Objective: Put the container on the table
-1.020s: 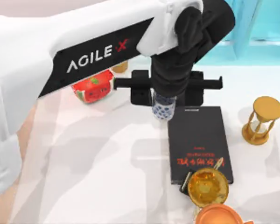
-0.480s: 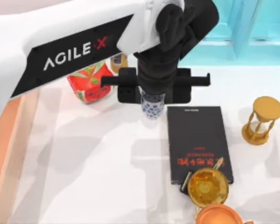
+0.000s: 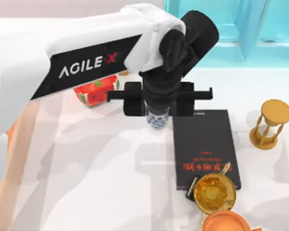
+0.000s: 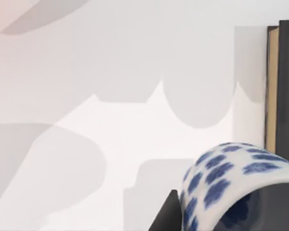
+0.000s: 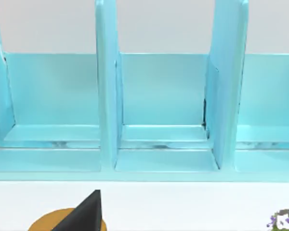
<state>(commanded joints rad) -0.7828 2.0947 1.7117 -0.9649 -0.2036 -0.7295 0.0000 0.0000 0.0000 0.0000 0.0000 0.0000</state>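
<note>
Top view, from left: the red watermelon-print package stands behind the left arm, then the left gripper pinches the container just above the table, just beside the black book. Farther right stands the hourglass. A release this close to the book risks the cup landing on its edge and tipping. The arm hides the cup's rim; whether its base touches the table is unclear. I cannot tell the right gripper's state
</note>
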